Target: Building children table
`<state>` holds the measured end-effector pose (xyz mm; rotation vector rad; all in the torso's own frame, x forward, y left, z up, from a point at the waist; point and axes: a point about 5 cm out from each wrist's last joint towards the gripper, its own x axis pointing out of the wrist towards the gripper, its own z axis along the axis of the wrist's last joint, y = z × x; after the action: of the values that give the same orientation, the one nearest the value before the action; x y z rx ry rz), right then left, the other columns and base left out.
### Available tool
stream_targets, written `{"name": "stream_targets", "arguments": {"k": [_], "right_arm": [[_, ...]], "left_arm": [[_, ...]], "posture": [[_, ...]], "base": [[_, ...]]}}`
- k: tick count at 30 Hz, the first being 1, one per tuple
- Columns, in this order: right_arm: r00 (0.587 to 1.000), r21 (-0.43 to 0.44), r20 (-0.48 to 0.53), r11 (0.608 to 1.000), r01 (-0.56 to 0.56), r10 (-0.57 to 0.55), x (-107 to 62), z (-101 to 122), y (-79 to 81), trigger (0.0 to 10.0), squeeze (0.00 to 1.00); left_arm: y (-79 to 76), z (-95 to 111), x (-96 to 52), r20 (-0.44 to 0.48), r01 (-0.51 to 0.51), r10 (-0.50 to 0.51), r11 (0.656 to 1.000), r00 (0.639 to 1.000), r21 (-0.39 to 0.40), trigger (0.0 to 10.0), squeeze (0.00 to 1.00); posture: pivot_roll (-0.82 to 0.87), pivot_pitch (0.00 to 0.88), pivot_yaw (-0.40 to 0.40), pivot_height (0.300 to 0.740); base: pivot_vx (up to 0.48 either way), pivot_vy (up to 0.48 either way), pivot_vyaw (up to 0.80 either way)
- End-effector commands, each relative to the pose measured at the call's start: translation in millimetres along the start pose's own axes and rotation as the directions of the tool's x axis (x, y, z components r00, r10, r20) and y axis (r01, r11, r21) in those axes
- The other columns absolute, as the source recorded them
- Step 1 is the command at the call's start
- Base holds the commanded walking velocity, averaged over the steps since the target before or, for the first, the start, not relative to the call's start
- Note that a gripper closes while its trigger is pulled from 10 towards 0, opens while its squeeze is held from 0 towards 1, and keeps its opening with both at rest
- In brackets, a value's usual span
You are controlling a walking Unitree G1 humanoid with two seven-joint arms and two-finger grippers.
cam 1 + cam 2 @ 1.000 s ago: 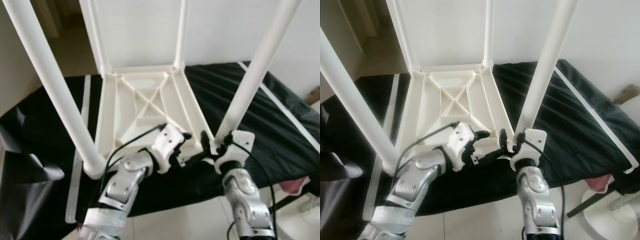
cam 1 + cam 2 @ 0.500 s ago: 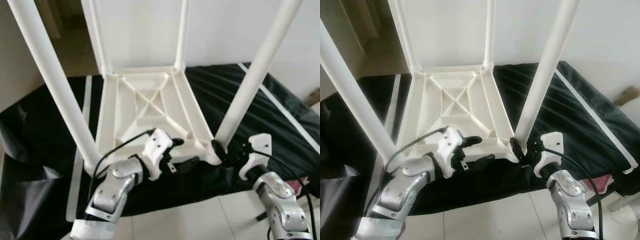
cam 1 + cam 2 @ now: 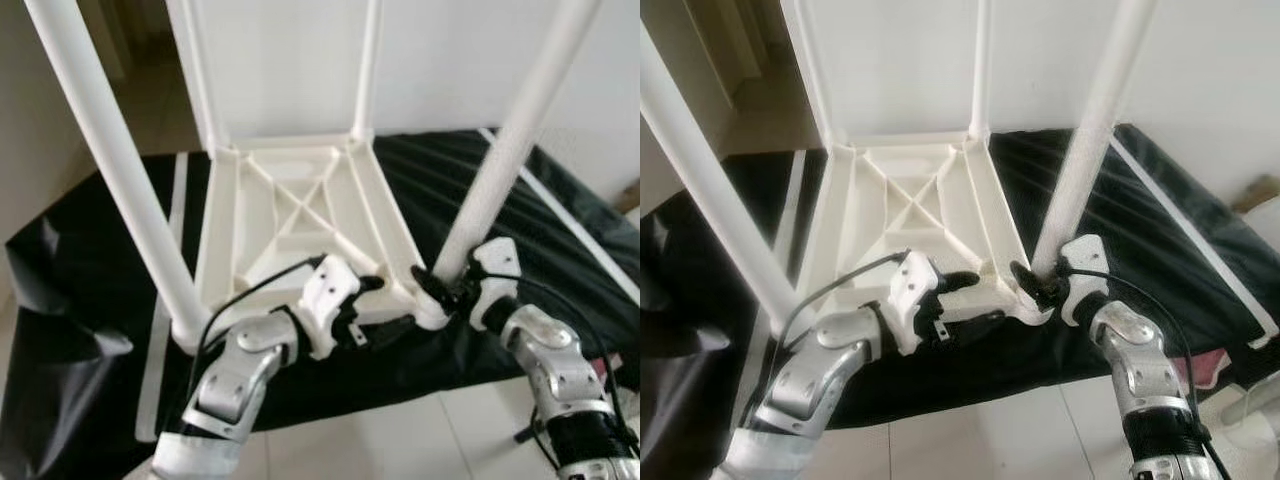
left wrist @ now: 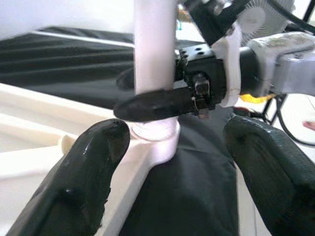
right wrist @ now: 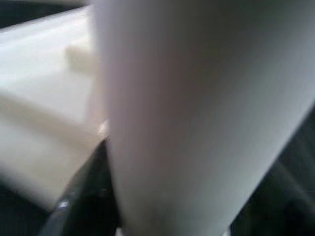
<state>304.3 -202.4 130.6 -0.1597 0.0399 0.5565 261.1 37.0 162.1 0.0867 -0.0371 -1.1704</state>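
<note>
**Right hand clamped on near-right leg of inverted children's table**

We find the white children's table (image 3: 300, 215) lying upside down on a black sheet (image 3: 560, 240), its four legs pointing up. The right hand (image 3: 440, 290) pinches the near-right leg (image 3: 500, 170) just above its corner socket, one black finger on either side; the left wrist view confirms contact. The left hand (image 3: 385, 305) hovers at the table's near edge, just beside that corner, fingers (image 4: 93, 172) spread apart and holding nothing. A white fan base (image 3: 1260, 420) stands on the floor at the right.
</note>
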Motion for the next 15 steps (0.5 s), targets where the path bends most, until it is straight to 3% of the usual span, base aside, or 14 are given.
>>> {"name": "stream_targets", "arguments": {"k": [1,9,10,11,12,15], "right_arm": [[1.0,-0.009,-0.025,1.0,-0.018,0.018,-3.4,-5.5,0.8,0.0,0.0],[1.0,0.001,-0.021,1.0,-0.015,0.015,-8.8,-10.1,1.1,0.0,0.0],[1.0,0.013,-0.012,1.0,0.014,-0.014,-10.3,-10.5,1.5,0.9,0.0],[0.999,0.021,-0.009,0.999,0.034,-0.034,-11.3,-10.4,2.0,0.9,0.0],[0.997,0.033,-0.002,0.997,0.071,-0.071,-12.1,-10.1,2.5,10.0,0.0],[0.995,0.041,0.002,0.995,0.095,-0.096,-12.7,-10.0,2.8,10.0,0.0]], "left_arm": [[-2.1,-2.1,-0.5,-0.017,-0.001,0.001,1.0,1.0,-0.01,10.0,0.0],[-2.5,-2.3,0.6,-0.015,-0.005,0.004,1.0,1.0,-0.018,10.0,0.0],[-2.9,-2.6,1.3,-0.015,-0.004,0.003,1.0,1.0,-0.021,10.0,0.0],[-3.1,-2.8,1.6,-0.016,-0.003,0.003,1.0,1.0,-0.022,10.0,0.0],[-3.3,-2.8,2.0,-0.018,-0.003,0.003,1.0,1.0,-0.024,10.0,0.0],[-3.4,-2.8,2.2,-0.02,-0.004,0.003,1.0,1.0,-0.025,10.0,0.0]], "posture": [[-0.01,0.0,-0.025,0.74],[-0.02,0.0,-0.029,0.74],[-0.02,0.0,-0.027,0.74],[-0.02,0.0,-0.027,0.74],[-0.03,0.0,-0.026,0.74],[-0.03,0.0,-0.026,0.74]], "base": [[0.0,0.0,0.0],[0.0,0.0,0.0],[0.0,0.0,0.0],[0.0,0.0,0.0],[0.0,0.0,0.0],[0.0,0.0,0.0]]}}
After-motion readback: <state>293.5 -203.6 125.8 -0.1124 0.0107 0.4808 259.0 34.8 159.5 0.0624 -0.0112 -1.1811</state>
